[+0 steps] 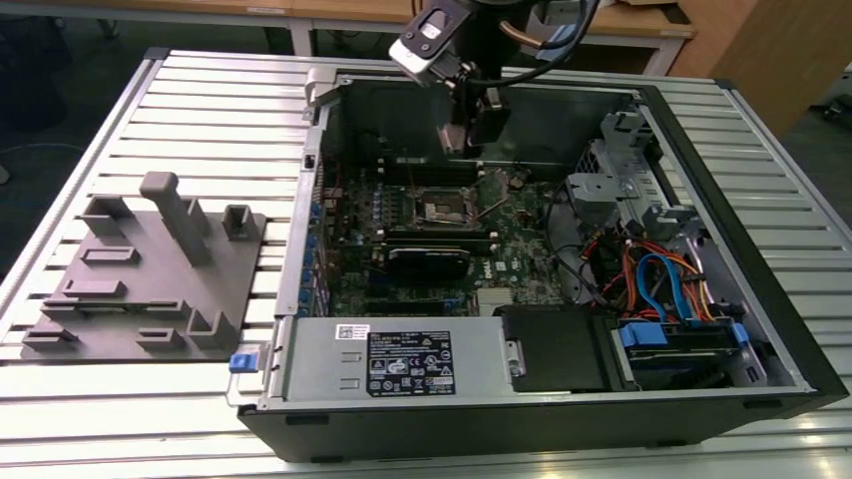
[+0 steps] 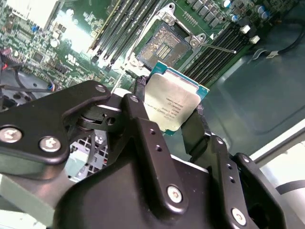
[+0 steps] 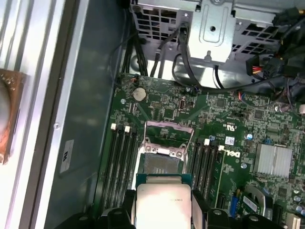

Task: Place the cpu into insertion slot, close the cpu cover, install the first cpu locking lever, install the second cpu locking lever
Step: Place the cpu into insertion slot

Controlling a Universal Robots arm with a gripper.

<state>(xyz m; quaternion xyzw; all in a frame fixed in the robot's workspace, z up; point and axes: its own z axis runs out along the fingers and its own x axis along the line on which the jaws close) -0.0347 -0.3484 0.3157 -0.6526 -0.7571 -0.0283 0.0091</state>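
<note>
The cpu (image 2: 175, 98) is being clamped by the gripper (image 1: 468, 150), with the insertion slot (image 1: 444, 208) at about its six o'clock in the exterior view. The slot would likely be damaged by a tilted landing.

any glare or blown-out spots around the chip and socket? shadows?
Second wrist view: glare blows out the green board beside the memory slots; the chip in the gripper is evenly lit. First wrist view: chip top looks washed pale, socket dim. Exterior view: case far wall in shadow, socket lit.
</note>
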